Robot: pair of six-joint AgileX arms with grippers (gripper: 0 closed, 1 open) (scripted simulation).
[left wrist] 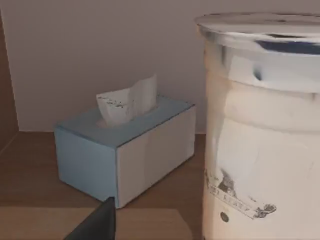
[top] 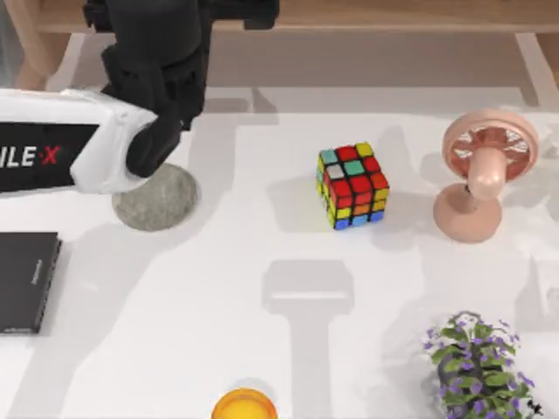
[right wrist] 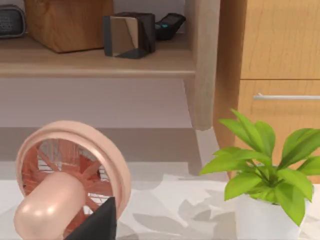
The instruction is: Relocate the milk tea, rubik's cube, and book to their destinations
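The rubik's cube stands on the white table right of centre, touched by neither gripper. My left arm reaches over the table's back edge, its gripper at the wooden shelf. In the left wrist view the milk tea, a creamy cup with a lid and a small print, stands very close on that shelf. It is off to one side of my one visible finger, and the gripper is open, not on the cup. My right arm is parked near the pink fan, one finger showing, gripper open. The book is at the left edge of the table.
A light-blue tissue box shares the shelf. On the table are a grey stone disc, the black book, a pink fan, a purple-flowered plant, and an orange-yellow round thing. A green potted plant stands beside the fan.
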